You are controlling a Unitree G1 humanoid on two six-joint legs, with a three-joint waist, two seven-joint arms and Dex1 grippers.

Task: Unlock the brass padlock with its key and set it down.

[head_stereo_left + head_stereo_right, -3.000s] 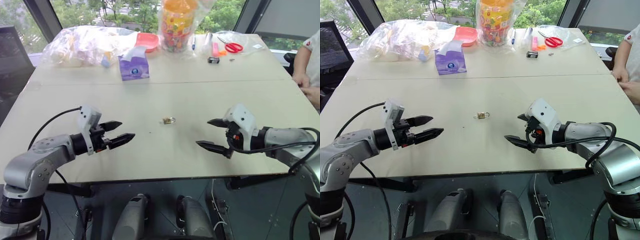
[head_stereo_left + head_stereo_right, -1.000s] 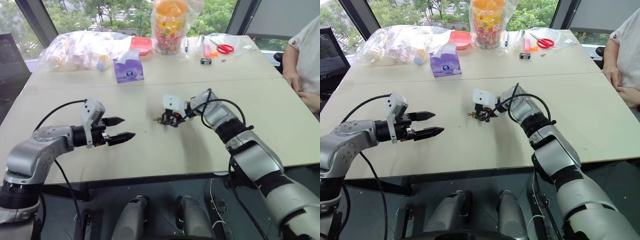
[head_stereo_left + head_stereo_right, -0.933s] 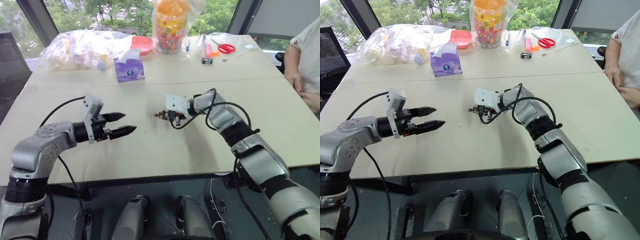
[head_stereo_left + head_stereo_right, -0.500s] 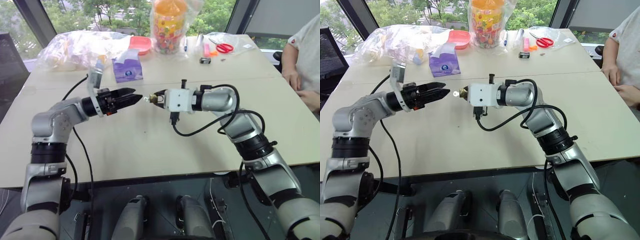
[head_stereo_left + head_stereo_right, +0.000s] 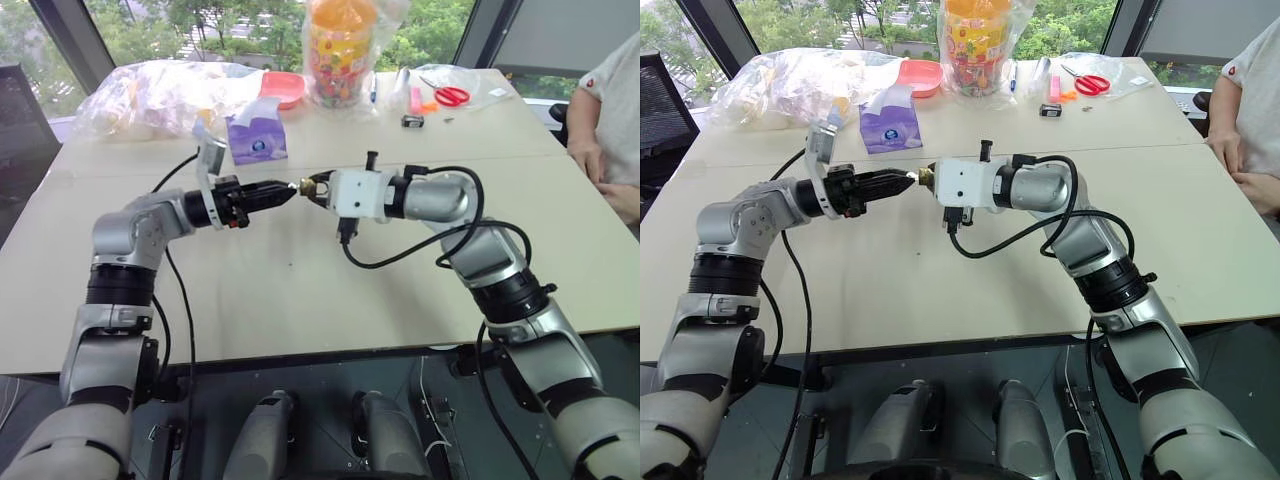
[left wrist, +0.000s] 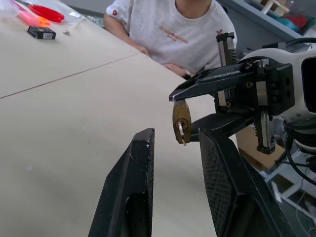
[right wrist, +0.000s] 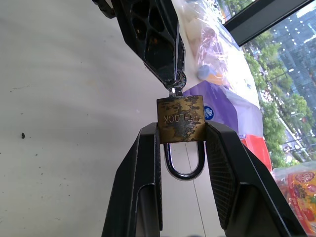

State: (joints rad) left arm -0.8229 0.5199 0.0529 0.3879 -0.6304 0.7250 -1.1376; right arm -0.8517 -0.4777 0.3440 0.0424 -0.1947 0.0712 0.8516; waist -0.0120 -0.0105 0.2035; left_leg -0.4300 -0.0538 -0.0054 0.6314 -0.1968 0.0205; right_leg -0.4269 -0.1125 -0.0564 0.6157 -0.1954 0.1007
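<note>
My right gripper (image 7: 180, 133) is clamped on the padlock (image 7: 180, 119), pinching its brass body between both fingers, with the silver shackle (image 7: 183, 162) looping back between them. I hold it in the air above the table (image 5: 330, 290), roughly midway between my two arms. The key (image 7: 176, 84) sits in the padlock's end, pointing away from my right gripper.

My left gripper (image 5: 902, 184) points across at the padlock, its fingertips closing in around the key's head. From the right wrist view the left fingers (image 7: 158, 44) are still closing on the key; from the left wrist view the key end (image 6: 182, 132) sits just past my left fingertips, so they do not grip it yet.

Half a second ago my left gripper was spread a little and stopped short of the key; a second ago the padlock was down at the table. A person (image 5: 615, 130) sits at the table's right edge. Bags, a tissue pack (image 5: 257, 142) and scissors (image 5: 447, 95) lie at the far side.
</note>
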